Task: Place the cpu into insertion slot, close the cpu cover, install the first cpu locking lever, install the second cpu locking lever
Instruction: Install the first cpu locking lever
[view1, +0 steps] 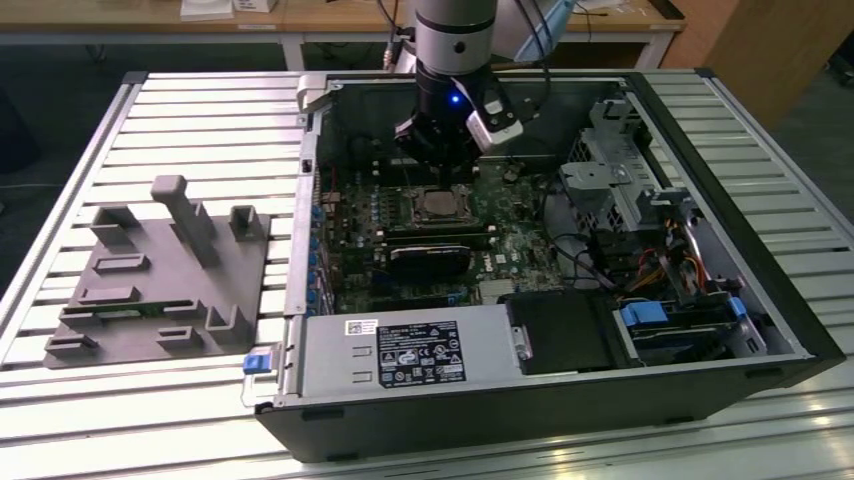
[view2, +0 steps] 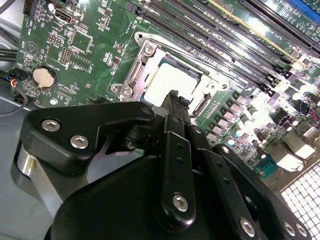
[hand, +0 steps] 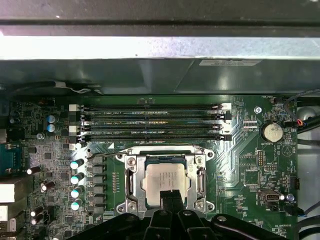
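Slatted metal tabletop is carrying two things here: the open computer case is sitting right beneath the hand, and a grey fixture is lying well off to the hand's side, toward the exterior view's left.

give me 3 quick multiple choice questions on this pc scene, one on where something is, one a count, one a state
1. Where is the cpu?
A) in the insertion slot
B) on the table outside the case
C) on top of the drive bay

2. How many long memory slots lie beside the socket?
A) two
B) four
C) six

3. How does the cpu cover stand?
A) raised upright
B) lying flat around the cpu
C) taken off the board

Answers:
1 A, its silver top sits framed in the socket in both wrist views.
2 B, the first wrist view shows four parallel slots.
3 B, the frame lies level, with the chip showing through its window.
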